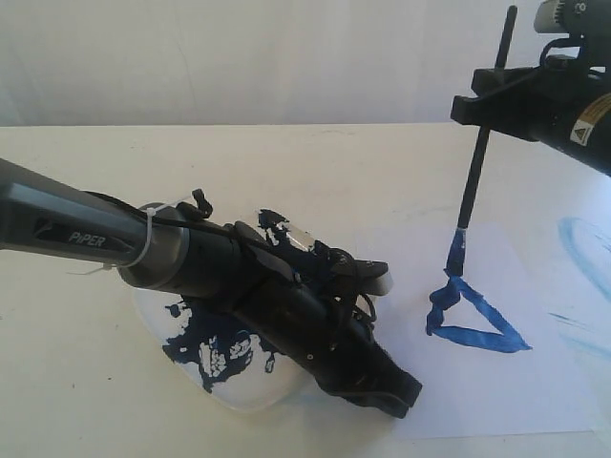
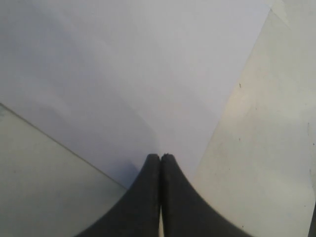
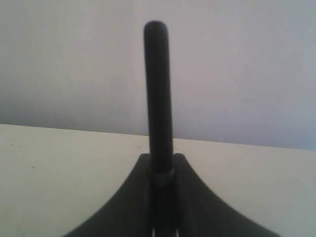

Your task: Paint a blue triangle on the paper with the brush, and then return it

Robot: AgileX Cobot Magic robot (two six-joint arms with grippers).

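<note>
1. I see the brush [image 1: 474, 172] standing nearly upright, its handle leaning up and to the right. Its blue tip is on the top corner of the triangle [image 1: 474, 322], on the paper [image 1: 535, 386].
2. The right fingers [image 1: 473, 110] clamp the handle. The right wrist view shows only the handle end, never the tip.
3. The left fingers [image 2: 154, 170] are pressed together and empty above the paper.
4. The left arm [image 1: 57, 215] reads "PiPER".

A robotics lab bench: a white table [image 1: 76, 382], a blank wall [image 1: 239, 57] behind the table, a PIPER-labelled arm [image 1: 86, 229] above it.
</note>
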